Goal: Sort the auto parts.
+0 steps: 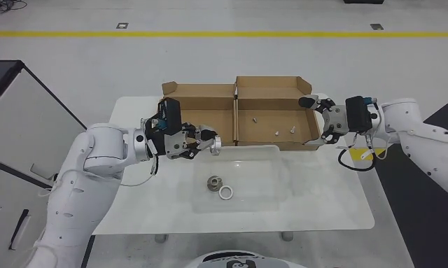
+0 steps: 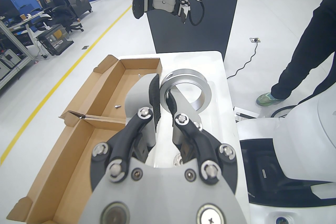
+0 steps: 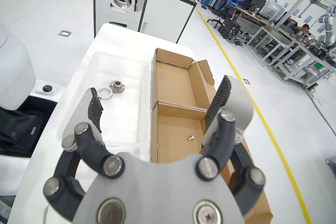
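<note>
Counter (image 1: 322, 198) in white carries everything. On its far half sit two open cardboard boxes side by side, their adjoining walls touching: the left box (image 1: 210, 120) has a bare floor, while the right box (image 1: 269, 124) has small pieces on its floor. In front of the boxes, and touching their near walls, lies a clear tray (image 1: 259, 187).

The left pincer (image 2: 162, 101) is held over the near wall of the left box, where that wall meets the far edge of the tray. It is pinching a metal ring (image 2: 197, 100). One ribbed finger sits inside the ring's opening and the other presses against the outside, so the ring's wall is gripped between them. The ring is off the counter and is held upright beyond the fingertips.

The right pincer (image 3: 157, 88) hangs over the right end of the right box. Its fingers are spread wide with nothing between them.

Two more parts lie in the left part of the tray. A flanged hub (image 1: 213, 183) stands on its flange with the bore facing up, and a small ring (image 1: 227, 193) lies flat just beside it, on the side nearer the robot.

On the floor of the right box are three pale screws (image 1: 278, 131), each lying apart from the others.
</note>
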{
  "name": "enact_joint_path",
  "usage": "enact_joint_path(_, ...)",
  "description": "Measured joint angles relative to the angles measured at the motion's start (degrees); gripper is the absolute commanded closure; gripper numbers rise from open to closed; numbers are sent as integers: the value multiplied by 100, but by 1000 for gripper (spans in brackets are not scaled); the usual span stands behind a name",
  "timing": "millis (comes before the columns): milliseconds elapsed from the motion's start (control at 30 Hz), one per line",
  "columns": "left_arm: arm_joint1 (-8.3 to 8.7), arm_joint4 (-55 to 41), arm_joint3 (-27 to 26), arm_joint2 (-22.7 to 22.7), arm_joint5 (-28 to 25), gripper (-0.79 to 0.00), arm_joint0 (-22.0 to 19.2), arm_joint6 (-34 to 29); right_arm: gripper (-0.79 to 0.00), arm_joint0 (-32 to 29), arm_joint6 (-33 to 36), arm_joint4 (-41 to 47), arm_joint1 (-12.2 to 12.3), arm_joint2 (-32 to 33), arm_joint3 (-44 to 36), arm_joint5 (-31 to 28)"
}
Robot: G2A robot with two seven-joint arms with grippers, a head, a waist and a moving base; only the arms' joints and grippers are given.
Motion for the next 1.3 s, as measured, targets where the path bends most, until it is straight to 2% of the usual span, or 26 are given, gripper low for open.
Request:
enact_joint_path(133,-5,-33,-4,16,49,0,24,61,-785,0,0,0,0,0,0,0)
enact_joint_path(200,-11,-182,24,69,122,0,92,321,-785,0,0,0,0,0,0,0)
enact_joint_path(433,28,-1289,162,172,-2,0,112,830,-785,0,0,0,0,0,0,0)
enact_joint_path(867,166,-3176,-71,168,0,0,316,1499,-785,0,0,0,0,0,0,0)
enact_joint_path(1167,136,-4303,-474,109,0,0,426,1699,-785,0,0,0,0,0,0,0)
enact_joint_path(1300,89,-4832,-543,-56,0,0,494,1517,-785,0,0,0,0,0,0,0)
